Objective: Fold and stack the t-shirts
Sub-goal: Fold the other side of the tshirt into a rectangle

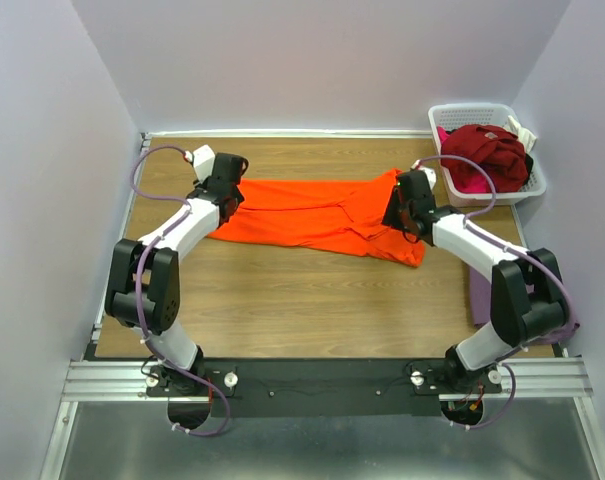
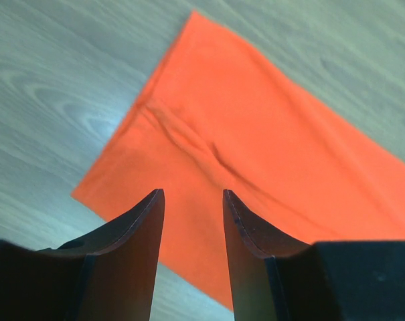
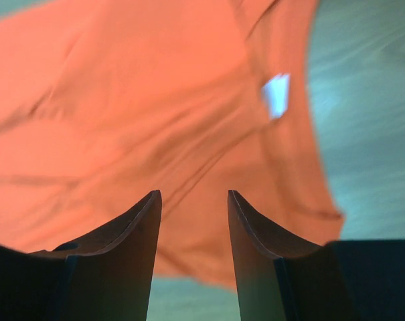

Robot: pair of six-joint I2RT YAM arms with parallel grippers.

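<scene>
Wood-grain counter (image 1: 282, 300), boxed in by pale walls, carries one orange t-shirt (image 1: 312, 215) laid out as a long band between the two tools. The hem end lies under the left tool (image 2: 192, 192). The collar end lies under the right tool (image 3: 192, 194), with its one white neck label (image 3: 277, 95) just ahead and to the right of those fingers. Both tools are spread with nothing between their fingers, poised over the cloth rather than pinching it. I judge they stand at opposite ends so each can take an end and fold the band over evenly. Beyond the right tool, to its right, one white basket (image 1: 472, 106) holds a dark red tee (image 1: 492, 150) over a pink tee (image 1: 472, 182), not yet folded. One mauve cloth (image 1: 479, 295) shows behind that tool, partly hidden by its arm.
</scene>
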